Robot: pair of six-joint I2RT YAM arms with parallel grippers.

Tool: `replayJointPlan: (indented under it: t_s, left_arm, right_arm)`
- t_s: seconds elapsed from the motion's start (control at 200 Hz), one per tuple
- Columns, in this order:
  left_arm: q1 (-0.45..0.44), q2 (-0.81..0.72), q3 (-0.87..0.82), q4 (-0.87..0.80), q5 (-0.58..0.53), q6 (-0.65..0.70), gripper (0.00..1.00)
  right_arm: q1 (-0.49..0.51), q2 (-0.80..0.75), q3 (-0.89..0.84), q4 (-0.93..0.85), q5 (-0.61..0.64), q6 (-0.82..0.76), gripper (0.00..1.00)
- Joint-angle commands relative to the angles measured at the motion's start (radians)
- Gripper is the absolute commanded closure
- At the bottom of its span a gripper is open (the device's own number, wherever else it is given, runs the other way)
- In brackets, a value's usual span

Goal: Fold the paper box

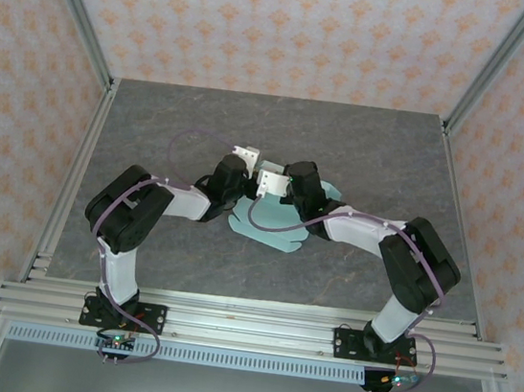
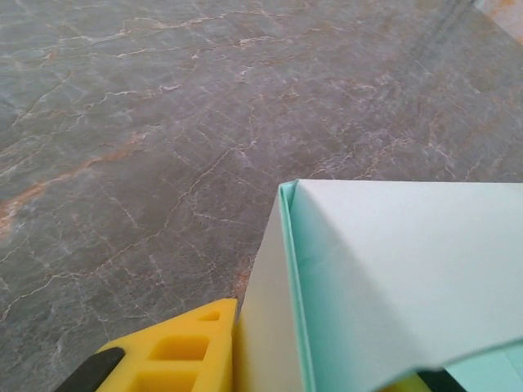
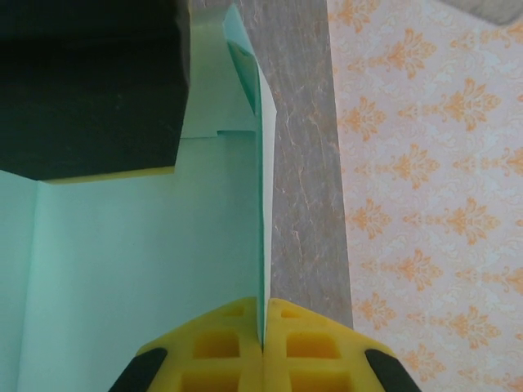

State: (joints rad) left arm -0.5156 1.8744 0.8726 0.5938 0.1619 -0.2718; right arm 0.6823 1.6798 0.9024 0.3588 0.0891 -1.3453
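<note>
Centre of the table (image 1: 374, 153): paper box (image 1: 270, 234), flaps flat seen from overhead.
Right pincer (image 3: 263, 343) pinches shut on an upright wall; left pincer (image 2: 319, 376) straddles a corner, grip unclear.

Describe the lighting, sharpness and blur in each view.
Top external: soft, even light, all sharp, faint shadows under the arms around the paper box. Left wrist: table veins crisp, the near yellow left fingers slightly soft, no glare. Right wrist: a dark underexposed patch upper left; right fingers slightly soft.
</note>
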Motion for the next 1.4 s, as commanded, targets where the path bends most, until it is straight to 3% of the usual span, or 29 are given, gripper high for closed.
replayJointPlan:
  t_s: [0.0,0.145,0.22,0.34,0.596,1.071,1.291,1.396]
  left_arm:
    - [0.062,0.006,0.018,-0.106,-0.3,-0.123,0.83]
    - [0.029,0.009,0.055,-0.204,-0.445,-0.136,0.88]
    - [0.019,0.008,0.058,-0.208,-0.465,-0.135,0.88]
    - [0.02,0.002,0.032,-0.138,-0.401,-0.109,0.84]
    - [0.023,-0.003,0.001,-0.069,-0.226,-0.028,0.66]
    - [0.027,-0.056,-0.043,-0.086,-0.102,0.037,0.44]
    - [0.035,-0.079,-0.058,-0.094,-0.041,0.053,0.42]
    - [0.035,-0.081,-0.062,-0.086,-0.003,0.06,0.47]
  right_arm:
    - [0.033,-0.028,0.004,-0.044,-0.038,0.037,1.0]
    - [0.049,-0.028,0.006,-0.046,-0.044,0.079,1.0]
    - [0.051,-0.02,0.017,-0.052,-0.028,0.09,1.0]
    - [0.047,-0.006,0.033,-0.051,0.029,0.086,1.0]
    - [0.029,-0.011,0.039,-0.057,0.055,0.08,1.0]
    - [0.016,0.008,0.064,-0.073,0.063,0.06,1.0]
    - [0.014,0.012,0.072,-0.086,0.068,0.055,1.0]
    - [0.013,0.011,0.073,-0.086,0.067,0.055,1.0]
